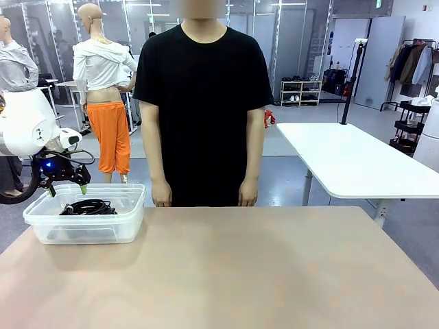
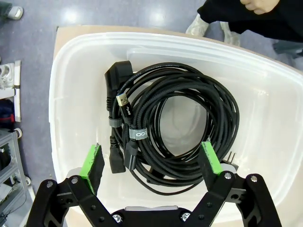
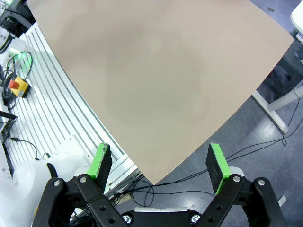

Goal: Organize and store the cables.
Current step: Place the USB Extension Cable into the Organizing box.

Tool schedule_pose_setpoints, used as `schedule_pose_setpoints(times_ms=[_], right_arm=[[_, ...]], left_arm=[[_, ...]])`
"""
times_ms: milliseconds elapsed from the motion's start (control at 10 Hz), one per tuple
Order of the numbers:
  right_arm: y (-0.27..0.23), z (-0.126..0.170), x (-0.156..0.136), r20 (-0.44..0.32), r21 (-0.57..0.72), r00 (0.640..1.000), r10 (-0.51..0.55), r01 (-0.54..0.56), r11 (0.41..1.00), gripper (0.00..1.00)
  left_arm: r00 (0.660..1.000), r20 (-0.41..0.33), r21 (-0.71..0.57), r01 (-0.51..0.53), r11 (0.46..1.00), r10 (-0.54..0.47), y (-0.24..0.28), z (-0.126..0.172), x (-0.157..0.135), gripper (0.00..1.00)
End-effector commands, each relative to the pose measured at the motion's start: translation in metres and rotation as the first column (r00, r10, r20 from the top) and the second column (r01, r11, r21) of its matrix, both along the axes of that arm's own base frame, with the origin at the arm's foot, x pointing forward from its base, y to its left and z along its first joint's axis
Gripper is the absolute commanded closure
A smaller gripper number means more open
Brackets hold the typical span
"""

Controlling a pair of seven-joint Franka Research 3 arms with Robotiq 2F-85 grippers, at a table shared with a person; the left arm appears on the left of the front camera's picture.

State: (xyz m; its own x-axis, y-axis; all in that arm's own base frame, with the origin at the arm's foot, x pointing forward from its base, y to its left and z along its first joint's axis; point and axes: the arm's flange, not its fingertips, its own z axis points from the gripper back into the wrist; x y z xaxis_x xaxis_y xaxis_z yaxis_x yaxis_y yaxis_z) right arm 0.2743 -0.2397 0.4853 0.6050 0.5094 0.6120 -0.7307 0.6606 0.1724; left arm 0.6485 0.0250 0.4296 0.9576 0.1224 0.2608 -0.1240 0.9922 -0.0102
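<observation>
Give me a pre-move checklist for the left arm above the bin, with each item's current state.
1. Left tool open, nothing between its pads: ok.
2. Cables lie coiled inside the bin: ok.
3. No cord hangs over the bin's rim: ok in the left wrist view.
4. Person's hands hang at the table's far edge, away from the bin: ok.
5. Right tool open, holding nothing: ok.
6. Any cables left elsewhere to store: cannot tell.

Bright even overhead light, soft shadows, wrist views edge-warped.
</observation>
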Motion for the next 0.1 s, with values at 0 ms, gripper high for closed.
schedule_pose_setpoints(times_ms=[0], right_arm=[[-0.0010,0.0006,-0.0008,0.013,0.011,1.000,0.009,-0.009,1.000,0.00]], left_arm=[[1.000,-0.004,0.009,0.005,1.000,-0.005,0.0002,-0.0010,0.0010,0.00]])
